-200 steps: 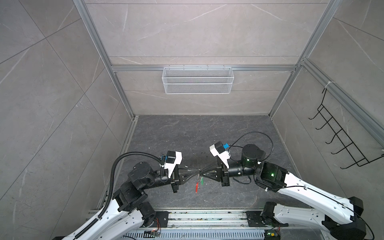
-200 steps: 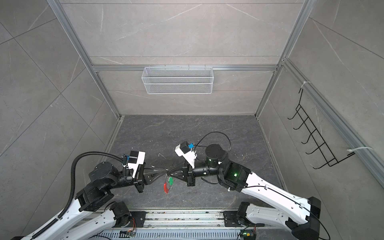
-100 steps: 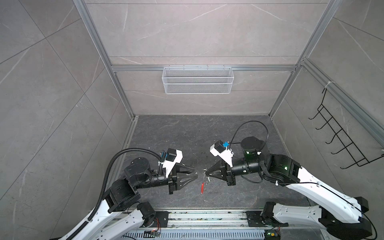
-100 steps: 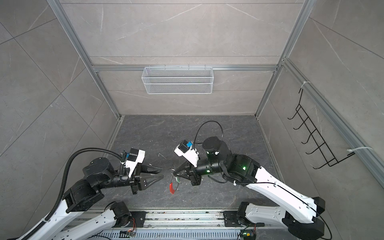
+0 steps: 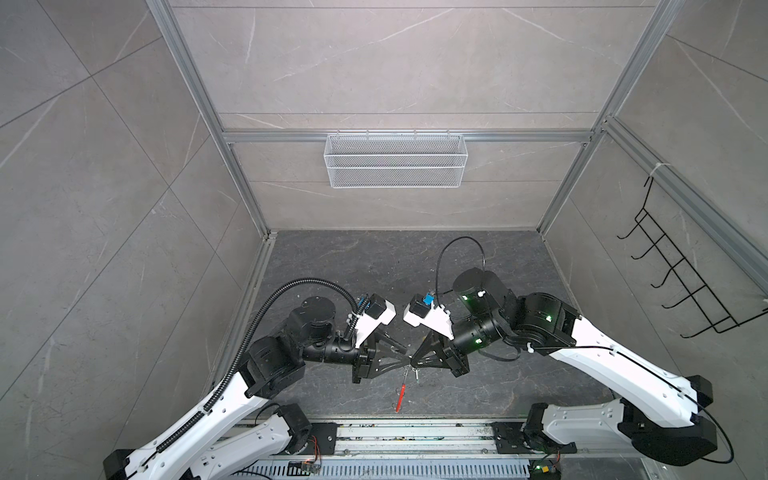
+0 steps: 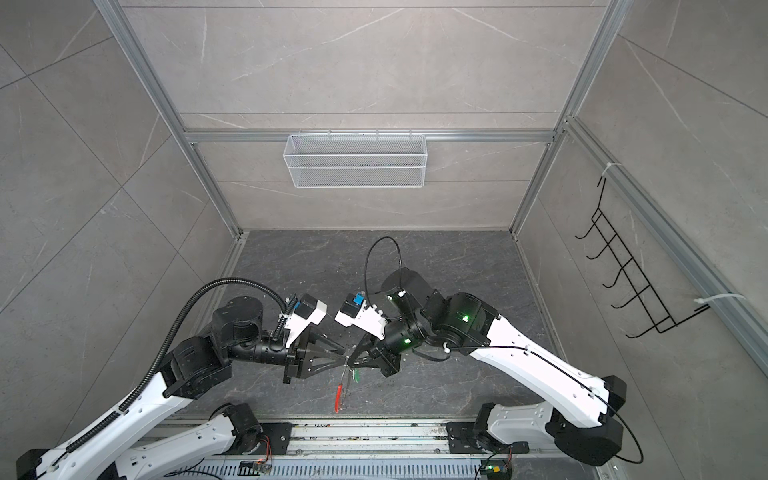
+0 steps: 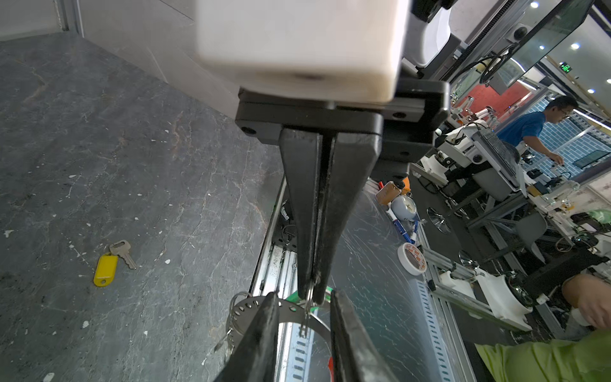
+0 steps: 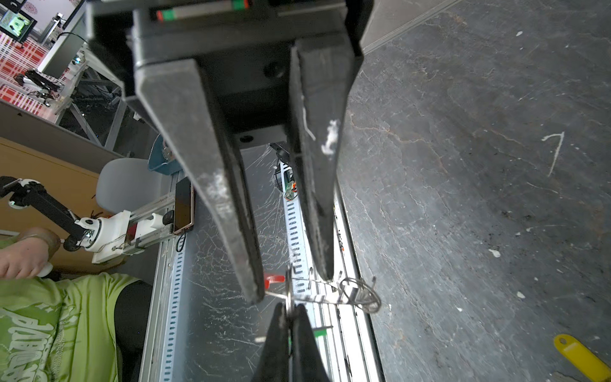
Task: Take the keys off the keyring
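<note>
Since half second ago, left gripper (image 8: 291,285) back tip to tip with right gripper (image 8: 288,307). Left jaws parted, astride large grey perforated band keyring (image 7: 246,306); contact unclear. Right gripper clenched on thin wire loop (image 7: 309,309) at band. Keyring hanging above middle of front edge of dark stone floor (image 7: 132,132), red curved plastic segment (image 6: 339,397) lowest, green-headed metal key (image 6: 355,375) beside. Yellow-headed metal key (image 7: 105,269) loose on floor.

Both top views sit high above the front edge of the desk (image 5: 374,266), side by side. They look down and toward the back wall (image 5: 395,62) from far enough to take in the whole desk. The left wrist view rides close behind my left fingers (image 7: 258,337) and looks along them at my right fingers (image 7: 305,215). The right wrist view faces the opposite way. Both wrist views share the keyring (image 7: 253,302) between them and the desk's front rail (image 7: 274,261).
</note>
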Robot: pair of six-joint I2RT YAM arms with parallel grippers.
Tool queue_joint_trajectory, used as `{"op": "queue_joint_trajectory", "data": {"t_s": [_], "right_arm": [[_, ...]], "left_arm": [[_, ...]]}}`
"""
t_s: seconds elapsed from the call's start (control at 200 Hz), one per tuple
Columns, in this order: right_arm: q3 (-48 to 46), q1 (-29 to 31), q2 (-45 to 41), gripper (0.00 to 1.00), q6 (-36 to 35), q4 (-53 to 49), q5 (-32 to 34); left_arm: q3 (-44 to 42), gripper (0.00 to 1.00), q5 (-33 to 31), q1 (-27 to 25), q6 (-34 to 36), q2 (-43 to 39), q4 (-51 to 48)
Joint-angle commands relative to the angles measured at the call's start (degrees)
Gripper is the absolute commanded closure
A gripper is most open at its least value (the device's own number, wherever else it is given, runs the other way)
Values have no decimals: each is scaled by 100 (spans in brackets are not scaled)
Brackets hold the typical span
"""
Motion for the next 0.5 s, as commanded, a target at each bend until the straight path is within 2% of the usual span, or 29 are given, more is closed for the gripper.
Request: {"op": "queue_joint_trajectory", "data": {"t_s": [0.0, 0.145, 0.415, 0.495], "right_arm": [[221, -12, 32, 100, -164, -143, -114], [267, -12, 93, 100, -148, -128, -105], [358, -10, 198, 100, -141, -168, -91], [382, -8, 218, 100, -149, -189, -60]], "left_arm": [[254, 71, 274, -28, 125, 9, -25], [261, 81, 353, -28, 121, 55, 17], [286, 84, 368, -30, 159, 136, 44], [294, 89, 359, -28, 166, 170, 31]]}}
